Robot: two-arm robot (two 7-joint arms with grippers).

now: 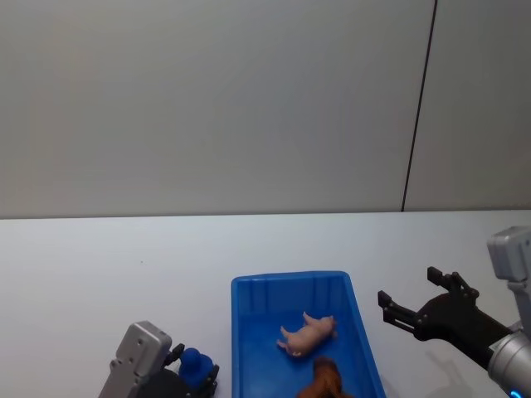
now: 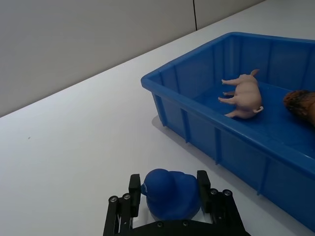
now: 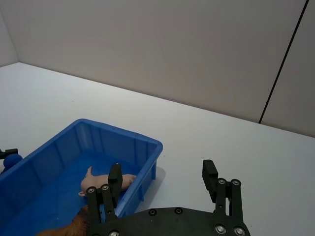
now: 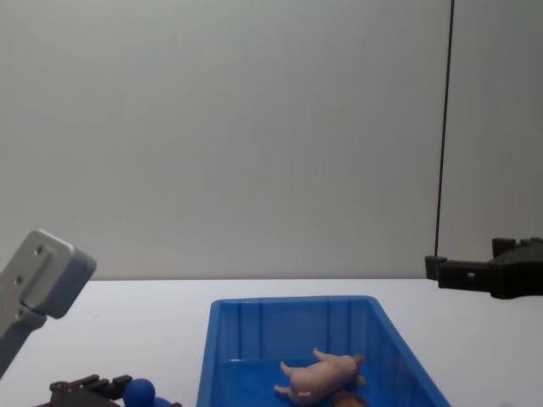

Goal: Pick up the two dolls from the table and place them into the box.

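The pale pink pig doll (image 1: pixel 308 336) lies on its side inside the blue box (image 1: pixel 286 280), and the reddish-brown shaggy doll (image 1: pixel 323 381) lies just nearer to me in the same box. Both dolls also appear in the left wrist view, pig (image 2: pixel 243 93) and brown one (image 2: pixel 301 104), within the box (image 2: pixel 187 96). My left gripper (image 1: pixel 195 365) sits low on the table (image 1: pixel 83 274) left of the box, closing around a small dark-blue round object (image 2: pixel 170 192). Hovering right of the box, my right gripper (image 1: pixel 407 286) is open with nothing between its fingers (image 3: pixel 209 172).
Bare white tabletop stretches to the left, right and behind the box up to a grey wall with a dark vertical seam (image 1: pixel 419 108). My left arm's grey wrist housing (image 4: pixel 47 271) rises at the near left.
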